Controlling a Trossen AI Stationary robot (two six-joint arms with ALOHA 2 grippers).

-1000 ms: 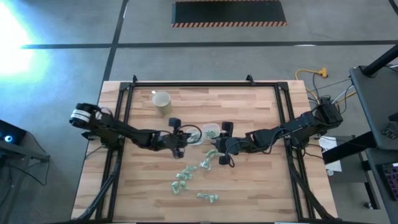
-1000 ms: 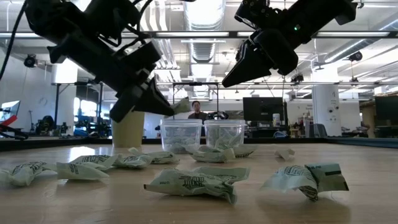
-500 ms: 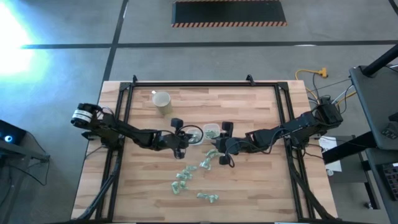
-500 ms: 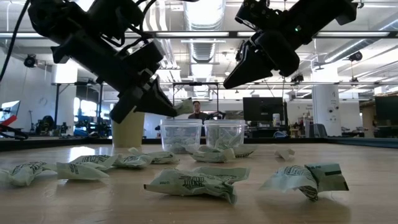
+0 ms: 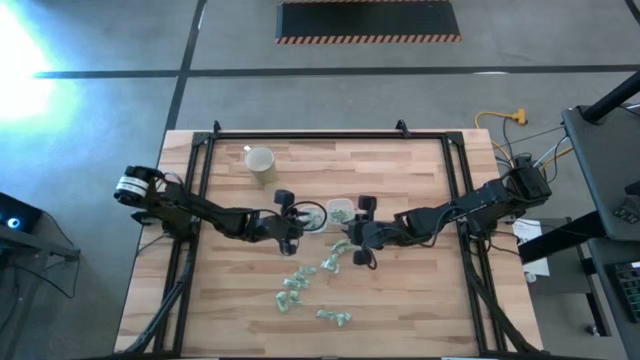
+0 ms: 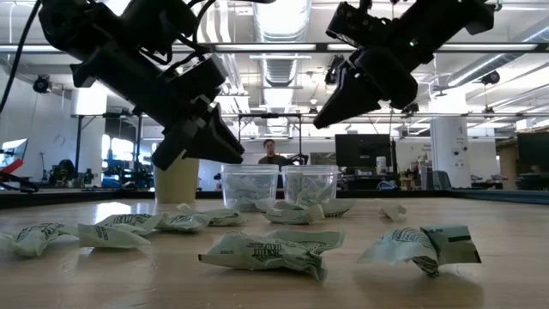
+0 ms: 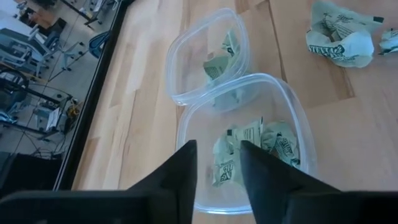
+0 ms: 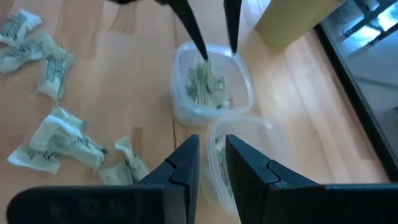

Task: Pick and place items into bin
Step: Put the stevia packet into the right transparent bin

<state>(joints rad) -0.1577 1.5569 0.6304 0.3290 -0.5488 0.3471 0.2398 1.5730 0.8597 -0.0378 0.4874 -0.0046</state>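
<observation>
Two clear tubs [image 7: 297, 121], side by side, each with wrapped items [image 7: 273, 140] inside. One beige cup [image 5: 260, 160]. Loose items on worktop [image 5: 400, 290]: roughly nine. Two grippers: left [image 5: 293, 228], right [image 5: 352, 243].

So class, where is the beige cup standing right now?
High view: the beige cup sits toward the table's far left, behind the left gripper and the two clear containers.

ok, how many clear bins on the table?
2: one clear bin under the left pincer, the other clear bin touching it, below the right pincer. Both hold wrapped packets.
</observation>
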